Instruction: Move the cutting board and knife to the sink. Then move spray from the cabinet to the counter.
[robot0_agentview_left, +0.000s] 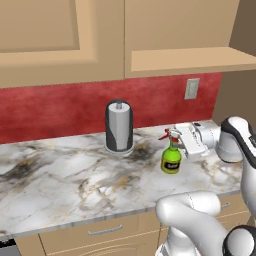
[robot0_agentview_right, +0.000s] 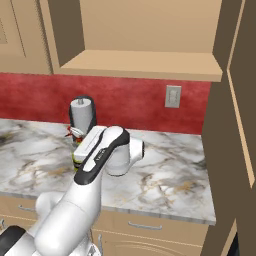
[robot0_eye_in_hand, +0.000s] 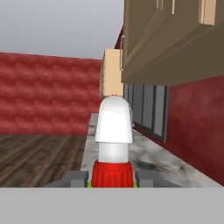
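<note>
The spray (robot0_agentview_left: 171, 159) stands upright on the counter (robot0_agentview_left: 75, 185), its neck between the jaws of the gripper (robot0_agentview_left: 176, 137), which reaches in level from the right. Beyond the jaws, further left and nearer the wall (robot0_agentview_left: 60, 110), a paper-towel roll (robot0_agentview_left: 119, 126) stands on the same counter, apart from the spray. Above the jaws, an open cabinet shelf (robot0_agentview_left: 190, 60) hangs over the counter. On the wall behind the gripper, just under that shelf, sits an outlet (robot0_agentview_left: 192, 88). Drawers (robot0_agentview_left: 100, 232) lie below the counter's front edge.
</note>
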